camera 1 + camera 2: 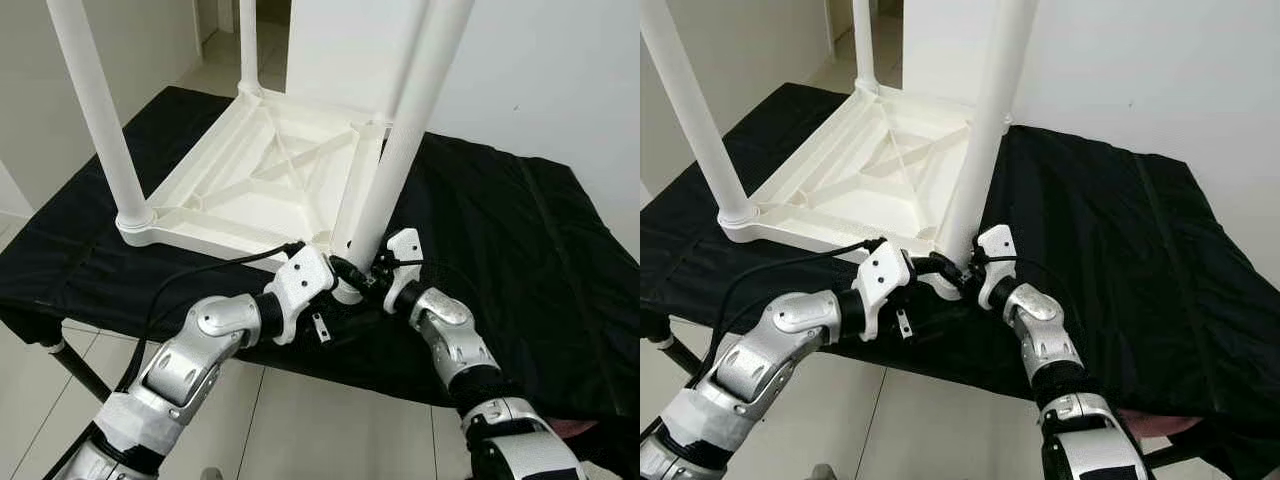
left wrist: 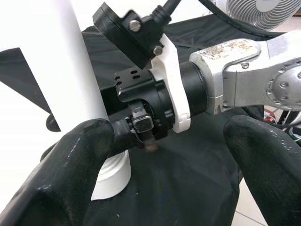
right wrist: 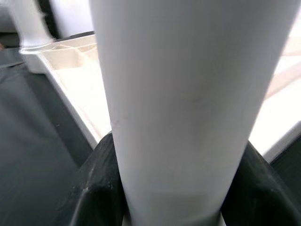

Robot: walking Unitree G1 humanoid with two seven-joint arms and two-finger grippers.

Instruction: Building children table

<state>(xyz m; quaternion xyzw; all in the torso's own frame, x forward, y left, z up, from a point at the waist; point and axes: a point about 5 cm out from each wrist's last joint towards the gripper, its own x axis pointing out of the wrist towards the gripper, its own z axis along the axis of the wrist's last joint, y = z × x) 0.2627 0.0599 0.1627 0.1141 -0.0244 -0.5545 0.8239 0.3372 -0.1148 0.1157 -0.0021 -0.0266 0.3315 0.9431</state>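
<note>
right gripper is clenched around the base of the near white table leg, a black finger on each side of the tube. left gripper sits just left of that leg, fingers spread apart and holding nothing. upside-down white children's table lies on the black-draped bench, its near right corner at the near edge.

Bright, even indoor light; the wrist views' close foregrounds are blurred.
</note>
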